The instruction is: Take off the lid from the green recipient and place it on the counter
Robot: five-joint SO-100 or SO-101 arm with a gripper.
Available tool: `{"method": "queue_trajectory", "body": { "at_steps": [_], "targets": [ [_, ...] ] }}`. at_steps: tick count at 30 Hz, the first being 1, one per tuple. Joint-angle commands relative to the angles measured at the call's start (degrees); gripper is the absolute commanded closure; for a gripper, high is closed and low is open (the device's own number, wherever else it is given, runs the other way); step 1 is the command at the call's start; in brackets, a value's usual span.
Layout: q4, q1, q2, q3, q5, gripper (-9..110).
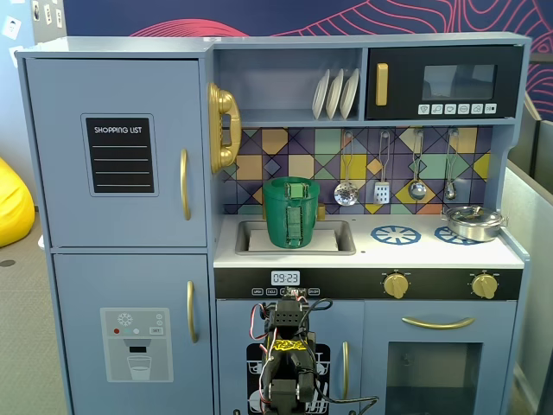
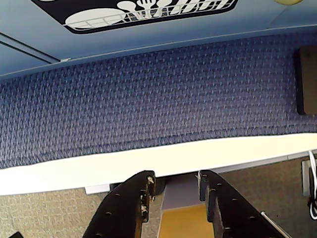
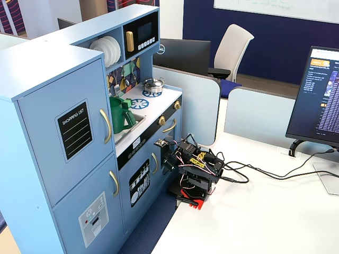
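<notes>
The green recipient [image 1: 289,216] stands upright in the sink basin [image 1: 339,235] of the white counter [image 1: 380,249]. The lid [image 1: 291,181] sits on its top, seen edge-on. Both also show in the other fixed view, the pot [image 3: 118,117] and the lid [image 3: 116,100]. My arm [image 1: 289,350] is folded low in front of the kitchen's lower doors, well below the counter and far from the pot. In the wrist view my gripper [image 2: 174,181] is open and empty, with blue carpet and a white table edge beyond it.
A small silver pan [image 1: 473,222] sits on the right burner print. Utensils hang on the tiled back wall above the counter. The arm's base [image 3: 192,182] stands at the white table's edge, with cables and a monitor [image 3: 320,100] to the right.
</notes>
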Motion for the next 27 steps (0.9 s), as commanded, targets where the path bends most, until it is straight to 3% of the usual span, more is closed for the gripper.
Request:
{"method": "queue_trajectory", "body": {
  "at_steps": [1, 13, 17, 27],
  "targets": [
    [10.02, 2.55, -0.09, 1.05, 0.62, 101],
    [9.93, 2.02, -0.09, 1.05, 0.09, 101],
    [3.6, 2.81, -0.18, -0.79, -1.32, 101],
    [-18.63, 4.13, -13.62, -34.54, -10.28, 101]
  ]
}}
